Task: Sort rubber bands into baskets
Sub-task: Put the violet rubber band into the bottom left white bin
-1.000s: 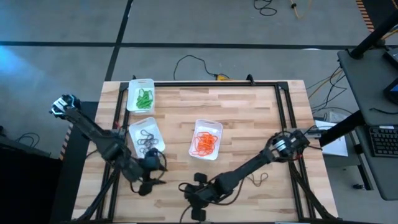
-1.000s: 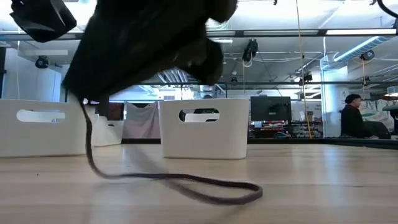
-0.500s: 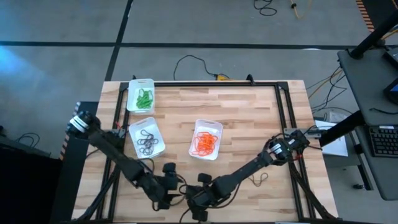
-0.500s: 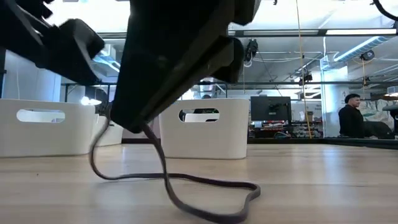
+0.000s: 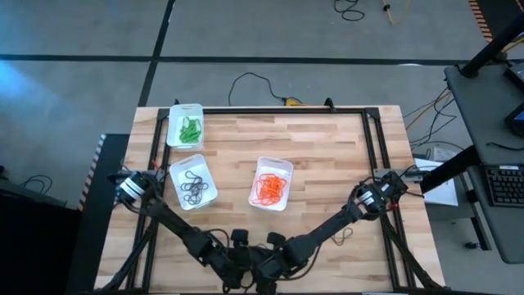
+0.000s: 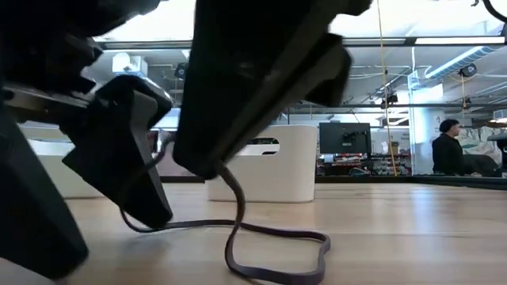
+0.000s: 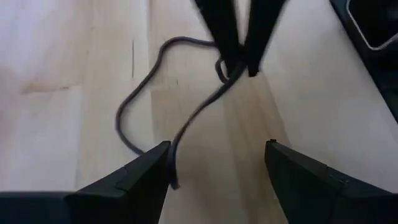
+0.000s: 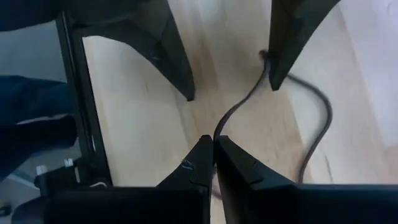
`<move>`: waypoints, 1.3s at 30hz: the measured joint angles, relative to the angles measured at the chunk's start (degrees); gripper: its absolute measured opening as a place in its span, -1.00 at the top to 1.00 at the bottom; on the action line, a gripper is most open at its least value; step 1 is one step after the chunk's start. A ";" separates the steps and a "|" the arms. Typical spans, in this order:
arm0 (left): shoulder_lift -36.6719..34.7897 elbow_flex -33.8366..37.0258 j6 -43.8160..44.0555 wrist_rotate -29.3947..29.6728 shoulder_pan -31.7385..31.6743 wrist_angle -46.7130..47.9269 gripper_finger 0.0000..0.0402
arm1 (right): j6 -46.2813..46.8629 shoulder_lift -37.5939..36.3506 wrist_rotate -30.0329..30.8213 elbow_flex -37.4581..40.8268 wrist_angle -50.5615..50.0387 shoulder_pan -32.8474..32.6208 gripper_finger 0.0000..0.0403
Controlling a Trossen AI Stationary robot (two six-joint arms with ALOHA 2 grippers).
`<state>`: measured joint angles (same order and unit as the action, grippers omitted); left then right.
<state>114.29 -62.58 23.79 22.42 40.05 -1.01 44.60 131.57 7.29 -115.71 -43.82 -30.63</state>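
Right gripper [image 8: 213, 144] is closed, pinching a dark band [image 6: 269, 237] at the near edge of the surface [image 5: 327, 156]. Left gripper [image 7: 217, 158] stands partly open just beside it, one finger at the band. Three baskets [image 5: 271, 183] sit behind, sorted — two of them nearly touching.

Workshop surroundings: open lab space around a wooden work table

Grey floor [image 5: 270, 37] crossed by dark lines, with loose cables [image 5: 254, 82] behind the table [image 5: 319, 147]; a desk [image 5: 491, 123] carrying a keyboard [image 5: 506, 185] stands at one side; at table level, ceiling strip lights [image 6: 444, 41], a monitor [image 6: 344, 138] and a person [image 6: 448, 149] in dark clothing show beyond
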 joint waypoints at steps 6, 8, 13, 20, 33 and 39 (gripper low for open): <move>1.78 -1.36 4.74 0.26 -0.46 -0.20 -0.19 | 5.28 -0.09 0.20 1.08 0.39 -0.40 0.95; 1.05 -0.11 8.16 1.62 -0.49 -0.79 -0.15 | 7.28 -0.09 0.37 1.13 0.28 -0.59 0.95; -2.24 4.44 12.09 3.76 -0.86 -4.63 -0.10 | 9.69 -0.09 0.46 1.79 -0.36 -0.98 0.95; -2.57 7.14 9.93 1.77 -2.25 -8.60 0.05 | 11.10 -0.07 0.39 3.18 -0.58 -1.08 0.92; -1.52 7.20 12.63 -0.57 -2.67 -10.13 0.81 | 14.43 -0.13 0.24 3.10 -0.86 -1.10 0.57; -2.50 7.30 13.41 -1.78 -2.69 -8.29 0.97 | 16.25 -2.02 0.17 3.08 -0.99 -1.23 0.25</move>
<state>111.79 -55.28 37.20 20.64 37.36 -9.30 60.85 129.55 7.47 -112.63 -44.82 -31.86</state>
